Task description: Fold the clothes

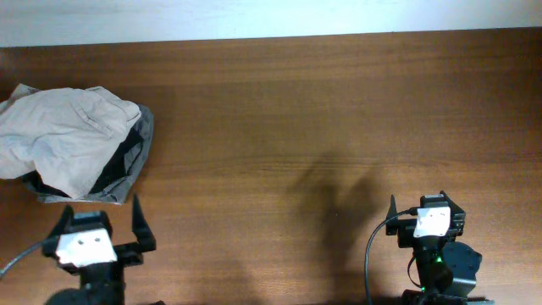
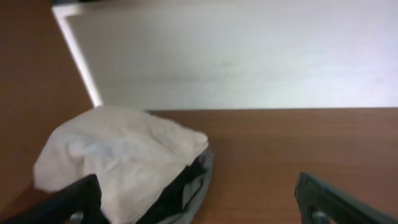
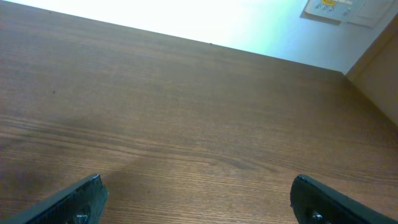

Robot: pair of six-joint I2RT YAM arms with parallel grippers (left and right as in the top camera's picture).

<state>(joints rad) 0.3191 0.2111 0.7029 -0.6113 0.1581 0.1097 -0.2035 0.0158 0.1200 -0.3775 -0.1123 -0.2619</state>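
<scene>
Shorts (image 1: 59, 140): beige, wrinkled heap (black cloth (image 1: 114, 169) beneath) | table (image 1: 322, 110): wood-grain

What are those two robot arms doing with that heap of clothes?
Nothing is held yet. The wrinkled light beige cotton shorts lie bunched at the left of the brown wooden table, on top of a black garment and a grey-olive cloth. The left gripper is open near the heap, not touching it. The right gripper is open over bare wood on the other side. Folding has not started.
</scene>
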